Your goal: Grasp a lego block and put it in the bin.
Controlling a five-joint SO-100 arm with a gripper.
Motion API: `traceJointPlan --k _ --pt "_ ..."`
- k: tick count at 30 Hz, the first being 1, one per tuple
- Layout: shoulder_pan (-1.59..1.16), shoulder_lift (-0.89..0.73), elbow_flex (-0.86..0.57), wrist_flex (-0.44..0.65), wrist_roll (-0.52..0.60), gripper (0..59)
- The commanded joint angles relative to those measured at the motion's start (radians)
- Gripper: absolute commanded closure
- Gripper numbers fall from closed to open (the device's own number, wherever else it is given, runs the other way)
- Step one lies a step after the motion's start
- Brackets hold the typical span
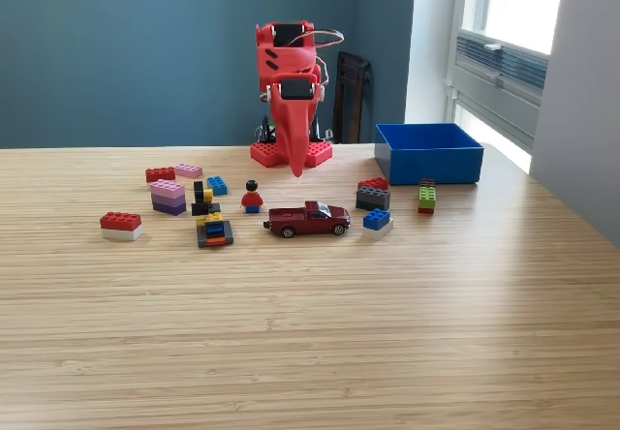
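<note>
At upper centre of the frame the red arm sat folded, its end effector [296,164] pointing down with its jaws half open and empty, above the table [310,333]. The bin [428,153] stood at right of centre, and lego blocks [168,197] and a toy car [308,220] lay scattered mid-frame.

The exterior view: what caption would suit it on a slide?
Red robot arm folded but moving behind scattered lego bricks, a toy pickup and a minifigure, with the blue bin waiting at the exterior view's right.
</note>
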Motion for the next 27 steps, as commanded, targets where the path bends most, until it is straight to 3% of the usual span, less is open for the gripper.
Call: traceJointPlan --k 1,9,18,27 --pt "-0.041 -0.104 -0.242 0.098 0.028 35.2" --pt "-0.044 -0.497 -0.520 0.298 -0.017 32.3" --pt "0.066 -0.841 -0.620 0.296 -0.239 30.6" --pt "0.189 -1.043 -0.635 0.232 -0.397 29.3"
